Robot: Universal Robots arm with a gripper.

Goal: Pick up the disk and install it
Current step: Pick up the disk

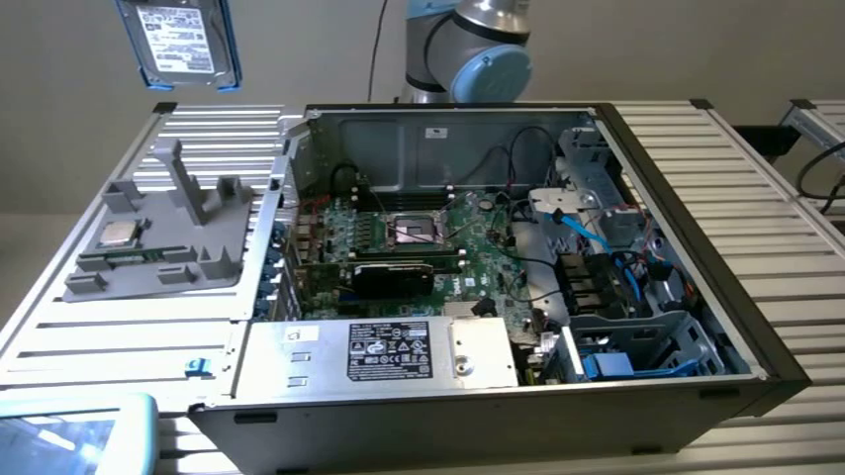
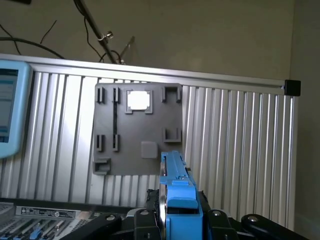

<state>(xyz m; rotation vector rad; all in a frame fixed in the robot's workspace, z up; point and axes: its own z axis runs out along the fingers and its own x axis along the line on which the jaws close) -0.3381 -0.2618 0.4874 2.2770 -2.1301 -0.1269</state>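
Wrist view: jaws are pinching the disk (image 2: 176, 197) by its flat faces.
Long axis: running straight out ahead of the jaws.
Exterior view: open case (image 1: 436, 129) is lying well apart from the jaws.

An open computer case (image 1: 687, 237) lies on a ribbed aluminium table (image 1: 766, 178) with its green motherboard (image 1: 442, 247) exposed. A grey power supply box (image 1: 390, 351) with a black label sits at its near end, and blue cables (image 1: 588, 233) run toward the exterior view's right. Beside the case, on the exterior view's left, a grey fixture (image 1: 198, 247) holds a square processor chip (image 1: 123, 236). A light-blue screen device (image 1: 79, 435) sits at the near corner
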